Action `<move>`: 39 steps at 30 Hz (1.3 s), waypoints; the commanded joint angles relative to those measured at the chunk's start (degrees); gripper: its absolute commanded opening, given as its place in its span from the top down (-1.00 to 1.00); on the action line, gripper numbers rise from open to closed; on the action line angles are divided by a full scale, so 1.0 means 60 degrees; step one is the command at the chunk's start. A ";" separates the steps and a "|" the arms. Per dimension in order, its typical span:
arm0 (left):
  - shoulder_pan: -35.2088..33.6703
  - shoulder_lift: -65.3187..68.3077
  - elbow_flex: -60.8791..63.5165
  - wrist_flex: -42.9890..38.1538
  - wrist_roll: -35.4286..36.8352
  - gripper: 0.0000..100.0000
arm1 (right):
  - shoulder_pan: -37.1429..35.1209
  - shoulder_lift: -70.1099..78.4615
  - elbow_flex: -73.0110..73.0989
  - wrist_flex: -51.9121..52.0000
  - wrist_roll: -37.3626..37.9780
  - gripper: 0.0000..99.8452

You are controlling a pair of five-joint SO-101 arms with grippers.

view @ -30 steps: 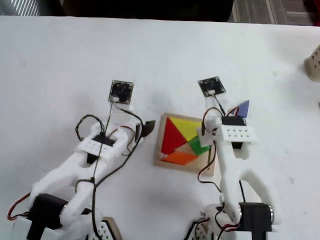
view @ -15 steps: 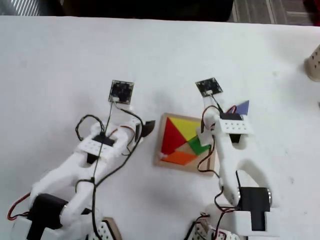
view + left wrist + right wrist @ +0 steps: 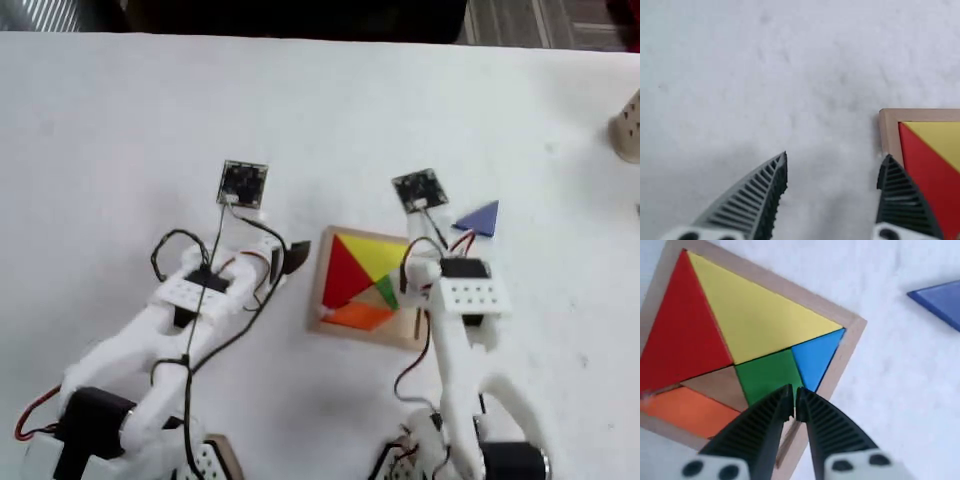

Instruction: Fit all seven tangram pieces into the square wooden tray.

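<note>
Hovering over the white worktop [image 3: 400, 110], my left jaws stand wide apart and hold nothing, just beside one corner of the square wooden tray [image 3: 316, 300]. My right jaws are closed together, also with nothing between them, above the tray's side where the green piece [image 3: 767, 375] and the small light-blue triangle [image 3: 815, 357] lie. Inside the tray I see also the large red triangle [image 3: 343, 272], the large yellow triangle [image 3: 375, 253] and the orange piece [image 3: 357, 315]. Between red, green and orange there is a brownish patch [image 3: 715, 385]; whether it is a piece or the bare bottom, I cannot tell. The dark blue triangle [image 3: 478, 218] lies outside on the worktop, near the tray but apart from it.
</note>
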State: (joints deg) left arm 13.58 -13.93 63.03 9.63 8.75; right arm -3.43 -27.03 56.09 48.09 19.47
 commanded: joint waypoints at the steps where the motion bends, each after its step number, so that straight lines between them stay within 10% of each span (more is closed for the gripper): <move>1: 0.0007 -0.0095 -0.0249 0.0059 0.0015 0.42 | -0.0637 -0.0974 0.0234 0.0227 0.0000 0.96; 8: -0.0579 -0.0095 -0.0601 0.0059 -0.0029 0.97 | -0.1238 -0.1048 0.0410 0.0256 0.0015 0.96; 39: -0.0608 -0.0095 -0.0601 0.0059 -0.0044 0.95 | -0.2410 -0.1531 0.1421 0.0505 0.0645 0.96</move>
State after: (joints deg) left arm 10.24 -13.93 63.03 9.63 8.92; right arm -18.64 -33.54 65.32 49.85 23.78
